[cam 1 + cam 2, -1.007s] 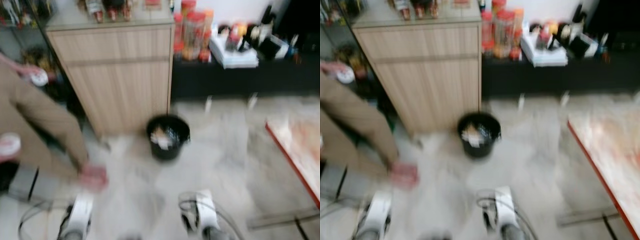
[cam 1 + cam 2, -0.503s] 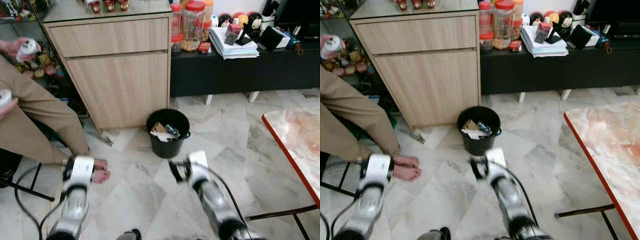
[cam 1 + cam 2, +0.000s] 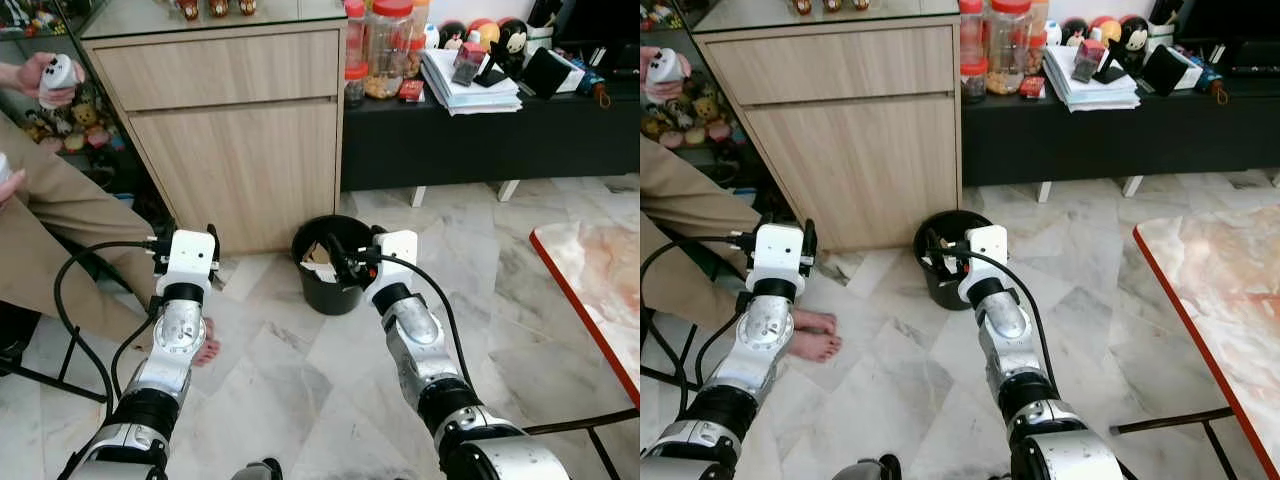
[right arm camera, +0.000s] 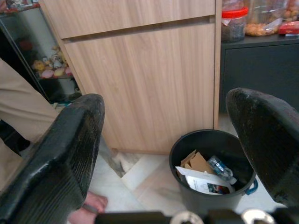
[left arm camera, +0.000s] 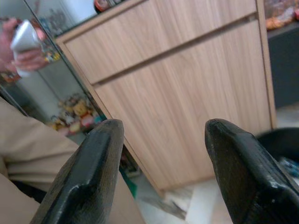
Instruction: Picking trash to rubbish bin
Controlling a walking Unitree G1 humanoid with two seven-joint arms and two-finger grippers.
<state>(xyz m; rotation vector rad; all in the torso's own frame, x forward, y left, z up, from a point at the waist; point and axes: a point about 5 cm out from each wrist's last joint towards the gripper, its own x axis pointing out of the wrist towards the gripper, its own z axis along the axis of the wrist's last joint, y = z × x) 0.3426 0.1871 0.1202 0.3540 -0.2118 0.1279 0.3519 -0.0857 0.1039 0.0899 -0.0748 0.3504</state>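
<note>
A round black plastic bin (image 3: 334,265) holding cardboard scraps, paper and a crushed bottle (image 4: 205,173) stands on the marble floor (image 3: 290,390) before a light wooden cabinet (image 3: 240,130). The right gripper (image 3: 345,262) hovers beside its rim, jaws wide apart and empty; the left gripper (image 3: 185,240), farther left, likewise gapes.

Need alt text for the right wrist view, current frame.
Between the right end effector's two open black fingers, a black rubbish bin on the marble floor holds cardboard, paper and a plastic bottle. Behind it stands a light wooden cabinet; a person's bare foot shows beside it.
</note>
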